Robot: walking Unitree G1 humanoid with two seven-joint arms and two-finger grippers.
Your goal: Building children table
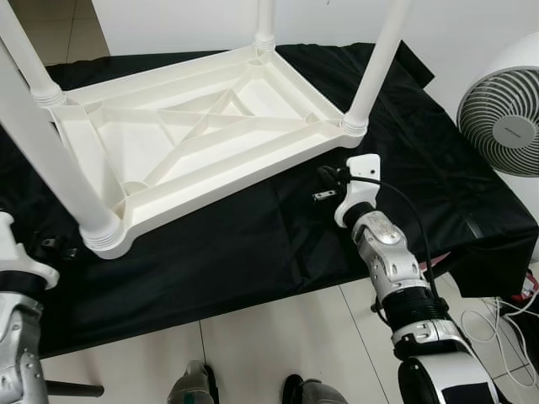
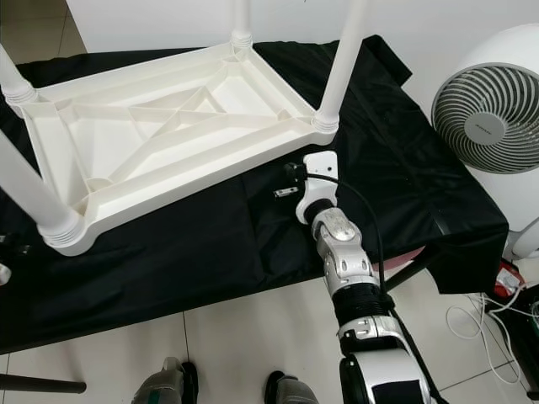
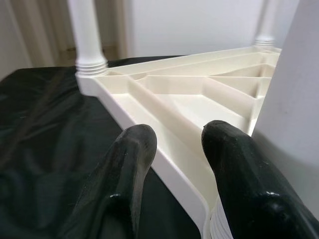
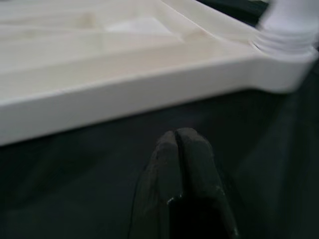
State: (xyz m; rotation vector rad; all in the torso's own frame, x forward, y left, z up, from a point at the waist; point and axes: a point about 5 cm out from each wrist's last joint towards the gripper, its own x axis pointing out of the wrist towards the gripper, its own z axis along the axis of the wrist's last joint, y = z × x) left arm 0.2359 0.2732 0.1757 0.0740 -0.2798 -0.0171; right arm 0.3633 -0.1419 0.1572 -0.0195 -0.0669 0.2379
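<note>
A white plastic children's table (image 1: pixel 202 143) lies upside down on a black cloth (image 1: pixel 253 244), with its legs pointing up. My right gripper (image 4: pixel 178 137) is shut with nothing in it. It hovers low over the cloth just in front of the table's near right corner (image 1: pixel 354 126), apart from the rim. In the left wrist view my left gripper (image 3: pixel 179 134) stands open, its fingers (image 3: pixel 134 149) close to the rim at the near left corner. The near left leg (image 1: pixel 50 160) rises right beside it. I cannot tell whether the left fingers touch the rim.
A white fan (image 1: pixel 505 118) stands at the right beyond the cloth's edge. Cables (image 1: pixel 505 324) lie on the tiled floor at the lower right. A dark pole (image 1: pixel 72 389) lies low at the left, near my feet (image 1: pixel 194 387).
</note>
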